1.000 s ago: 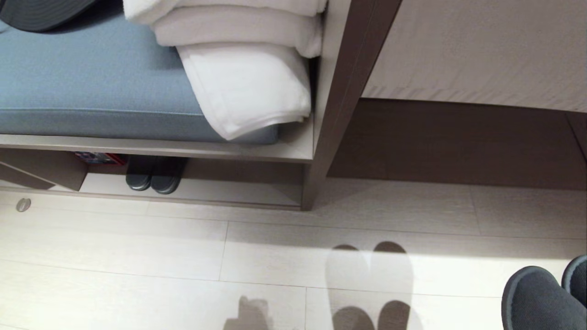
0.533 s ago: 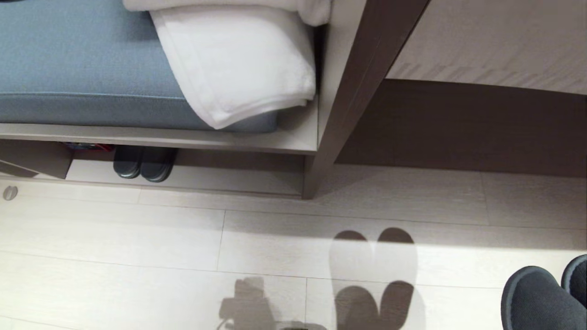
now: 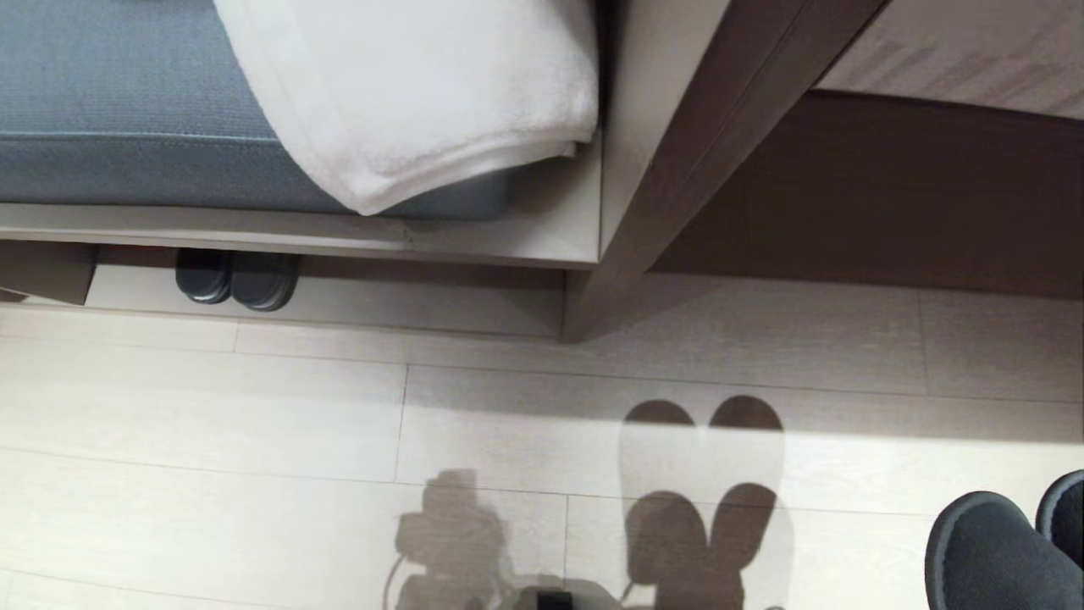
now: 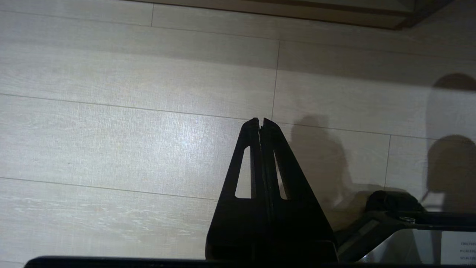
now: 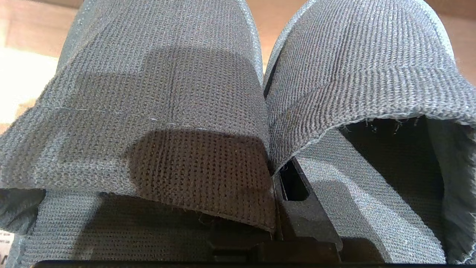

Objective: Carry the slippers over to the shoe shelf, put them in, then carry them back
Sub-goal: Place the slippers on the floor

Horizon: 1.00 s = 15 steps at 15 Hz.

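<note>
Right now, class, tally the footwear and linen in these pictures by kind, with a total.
Knit fabric slippers, held off the floor: 2
Glossy dark slippers in the shoe shelf: 2
White folded towel: 1
Total: 5

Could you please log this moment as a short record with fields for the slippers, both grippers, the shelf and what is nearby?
slippers: the slippers side by side, toes away from the wrist camera, carried off the floor at the head view's lower right corner
right gripper: right gripper shut on the slippers' inner edges
left gripper: left gripper shut, empty, above the floor
shoe shelf: the shoe shelf holds another dark pair toward its left end
above shelf: white towel on blue cushion
</note>
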Available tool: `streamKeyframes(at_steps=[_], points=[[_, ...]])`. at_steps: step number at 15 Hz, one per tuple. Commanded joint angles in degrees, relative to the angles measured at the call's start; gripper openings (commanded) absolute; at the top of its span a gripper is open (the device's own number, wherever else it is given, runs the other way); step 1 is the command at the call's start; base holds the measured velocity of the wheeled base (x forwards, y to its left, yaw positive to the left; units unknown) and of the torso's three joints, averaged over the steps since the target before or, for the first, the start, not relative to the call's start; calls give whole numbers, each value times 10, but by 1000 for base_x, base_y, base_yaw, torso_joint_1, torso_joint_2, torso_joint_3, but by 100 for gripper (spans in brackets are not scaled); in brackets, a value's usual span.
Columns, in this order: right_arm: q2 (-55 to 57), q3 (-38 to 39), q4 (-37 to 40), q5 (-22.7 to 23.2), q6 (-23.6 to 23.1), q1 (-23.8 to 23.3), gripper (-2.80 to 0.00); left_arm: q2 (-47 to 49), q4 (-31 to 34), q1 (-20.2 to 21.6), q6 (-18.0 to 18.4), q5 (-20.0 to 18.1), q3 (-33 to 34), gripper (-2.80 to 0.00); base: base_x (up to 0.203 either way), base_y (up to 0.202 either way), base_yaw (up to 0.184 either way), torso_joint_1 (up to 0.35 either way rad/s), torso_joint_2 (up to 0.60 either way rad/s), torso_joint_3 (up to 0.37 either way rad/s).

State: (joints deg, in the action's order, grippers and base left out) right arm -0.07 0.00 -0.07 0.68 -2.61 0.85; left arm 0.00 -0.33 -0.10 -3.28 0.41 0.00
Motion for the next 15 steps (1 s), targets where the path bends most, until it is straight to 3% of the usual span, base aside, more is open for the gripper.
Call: streamKeyframes(at_steps=[1, 13, 15], points=[[-1, 0, 0, 0, 0, 0, -280, 0, 0, 0, -1, 0, 0, -280, 0, 0, 0, 1, 7, -188], [0, 0, -6, 3, -5, 1, -280, -1, 0, 0, -3, 0, 0, -280, 0, 0, 0, 2, 2, -191], [11, -29, -23, 8, -6, 0, -280, -1, 0, 0, -4, 0, 1, -280, 0, 0, 0, 2, 1, -64]])
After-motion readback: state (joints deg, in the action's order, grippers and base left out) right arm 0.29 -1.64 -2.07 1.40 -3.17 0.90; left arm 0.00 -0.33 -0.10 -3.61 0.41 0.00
